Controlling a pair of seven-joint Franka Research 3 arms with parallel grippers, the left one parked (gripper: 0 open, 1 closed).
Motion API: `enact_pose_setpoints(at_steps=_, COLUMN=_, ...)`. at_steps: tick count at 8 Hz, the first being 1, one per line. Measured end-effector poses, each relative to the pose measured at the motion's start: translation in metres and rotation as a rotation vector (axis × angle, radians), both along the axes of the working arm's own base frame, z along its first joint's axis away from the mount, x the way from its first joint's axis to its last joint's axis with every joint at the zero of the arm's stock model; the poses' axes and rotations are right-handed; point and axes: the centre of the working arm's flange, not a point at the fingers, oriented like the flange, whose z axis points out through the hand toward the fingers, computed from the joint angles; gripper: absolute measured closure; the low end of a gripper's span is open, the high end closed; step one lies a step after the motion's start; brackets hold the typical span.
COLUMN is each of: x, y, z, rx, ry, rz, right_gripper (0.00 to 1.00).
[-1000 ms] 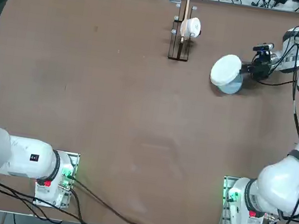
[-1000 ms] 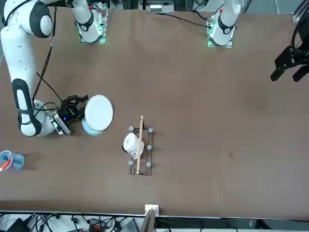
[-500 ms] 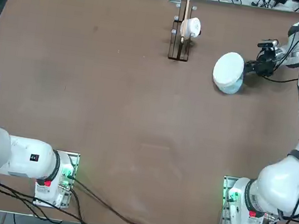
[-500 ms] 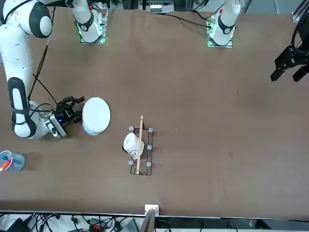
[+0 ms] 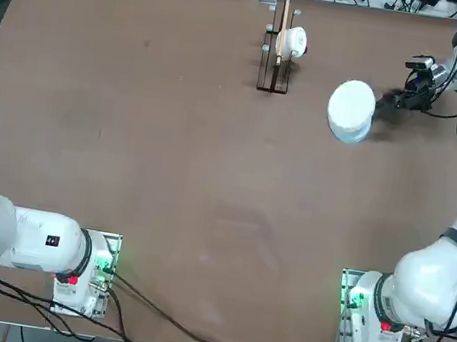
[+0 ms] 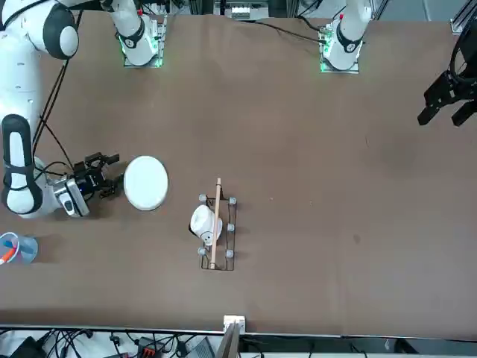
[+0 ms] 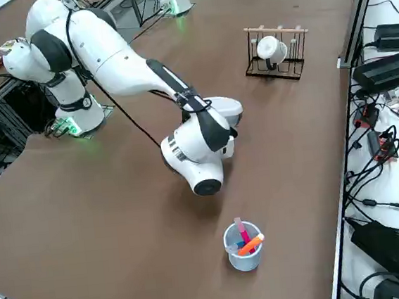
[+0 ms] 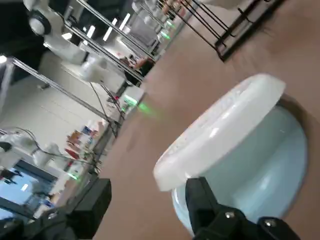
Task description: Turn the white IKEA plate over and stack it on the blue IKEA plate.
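Note:
The white IKEA plate (image 5: 351,106) lies face down on the blue IKEA plate (image 5: 350,137), which shows only as a pale rim under it. In the right wrist view the white plate (image 8: 223,131) sits slightly askew over the blue plate (image 8: 256,175). My right gripper (image 5: 389,98) hovers just to the right of the stack, clear of it. Its fingers (image 6: 110,159) stand open with nothing between them in the front view. One dark finger (image 8: 200,202) shows close to the blue plate's edge in the wrist view.
A wire rack with a small white cup (image 5: 283,45) stands at the far edge, left of the stack. A clear blue-tinted cup with pens (image 7: 243,246) sits near the table's right side. The table's far right corner lies close behind my gripper.
My right gripper opened, let go of the white plate and drew back to the right. The plate dropped from tilted to resting on the blue plate.

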Motion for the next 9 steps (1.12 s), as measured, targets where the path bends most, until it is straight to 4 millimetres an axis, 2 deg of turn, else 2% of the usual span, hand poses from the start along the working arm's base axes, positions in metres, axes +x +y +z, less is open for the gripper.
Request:
enact_pose_setpoints(at_steps=2, x=0.017, y=-0.020, z=0.011, rx=-0.122, ry=-0.110, rz=0.044, right_gripper=0.02)
enact_pose_setpoints(at_steps=4, x=0.044, y=-0.045, z=0.054, rx=-0.264, ry=-0.216, rz=0.106, right_gripper=0.00)
enact_pose_setpoints(at_steps=6, x=0.066, y=-0.056, z=0.109, rx=-0.437, ry=-0.251, rz=0.131, right_gripper=0.00)
enact_pose_setpoints(at_steps=7, x=0.074, y=-0.050, z=0.141, rx=-0.542, ry=-0.220, rz=0.121, right_gripper=0.00)
enact_pose_setpoints(at_steps=9, x=0.085, y=-0.016, z=0.197, rx=-0.774, ry=-0.114, rz=0.069, right_gripper=0.00)
